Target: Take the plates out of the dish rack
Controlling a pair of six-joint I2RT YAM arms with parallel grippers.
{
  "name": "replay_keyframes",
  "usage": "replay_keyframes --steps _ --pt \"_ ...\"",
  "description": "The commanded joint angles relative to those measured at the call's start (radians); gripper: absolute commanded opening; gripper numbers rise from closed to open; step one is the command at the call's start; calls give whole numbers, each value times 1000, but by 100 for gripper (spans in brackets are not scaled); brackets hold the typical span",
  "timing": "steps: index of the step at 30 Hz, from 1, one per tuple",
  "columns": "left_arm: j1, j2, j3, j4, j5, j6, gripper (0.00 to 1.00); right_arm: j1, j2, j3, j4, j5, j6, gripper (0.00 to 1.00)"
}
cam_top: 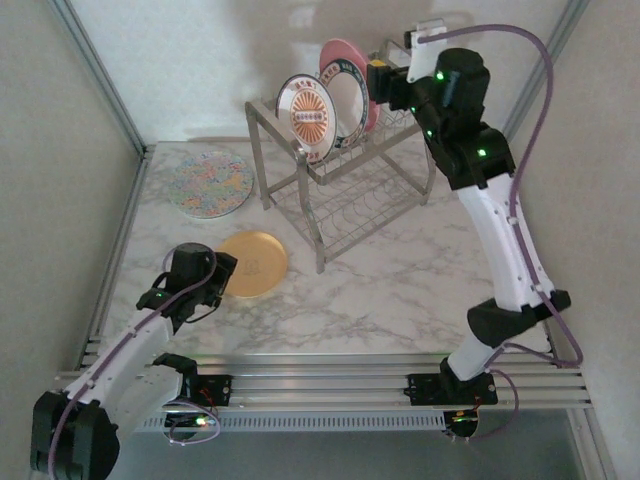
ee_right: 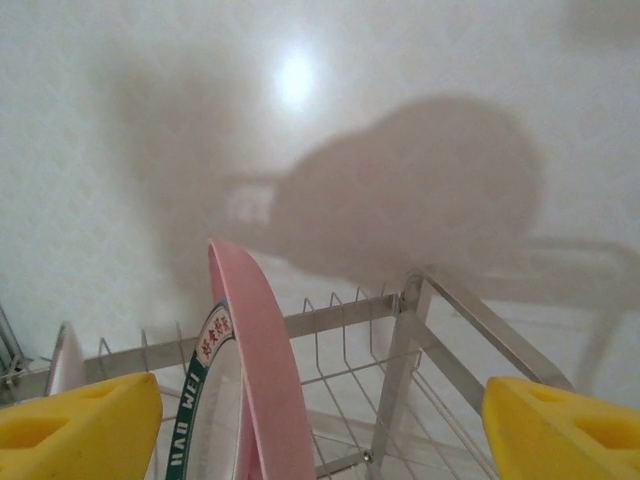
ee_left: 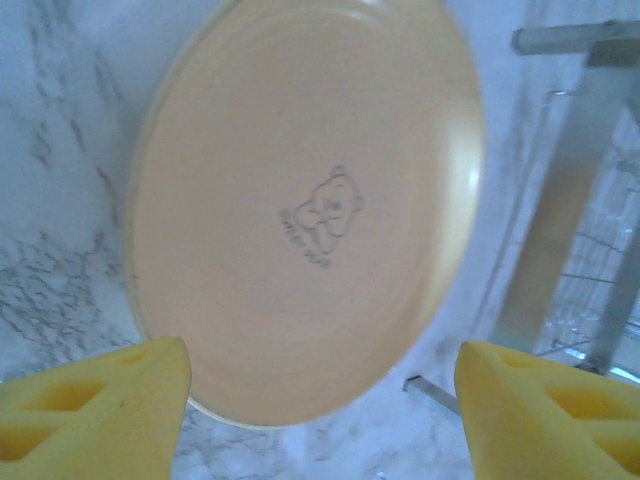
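Two unloaded, speckled plate (cam_top: 210,183) and orange plate (cam_top: 252,264), lie left of your rack (cam_top: 345,205); three stand in it. Left gripper (ee_left: 320,395) spread over orange, right gripper (ee_right: 320,410) spread above pink plate (ee_right: 255,340).

The orange plate (ee_left: 300,220) looks smooth and glazed, softly glossy. The pink plate (ee_right: 265,380) shines likewise. The dish rack (cam_top: 350,205) is bright silver metal wire and tube. The table (cam_top: 400,290) has a smooth, marble-patterned top.
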Motion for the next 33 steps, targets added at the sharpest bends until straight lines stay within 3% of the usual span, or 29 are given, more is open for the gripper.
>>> replay_keyframes --steps 1,14,24,33 --pt "8 -40 59 -99 -51 -9 71 -19 59 67 30 -14 -12 84" --pt "9 -17 308 -152 -92 53 71 -29 169 103 117 -29 -130 74" --pt "6 61 519 23 -15 193 71 -38 203 127 134 -4 -196 61" --pt "4 126 656 129 47 284 71 -52 224 119 135 -13 -264 59"
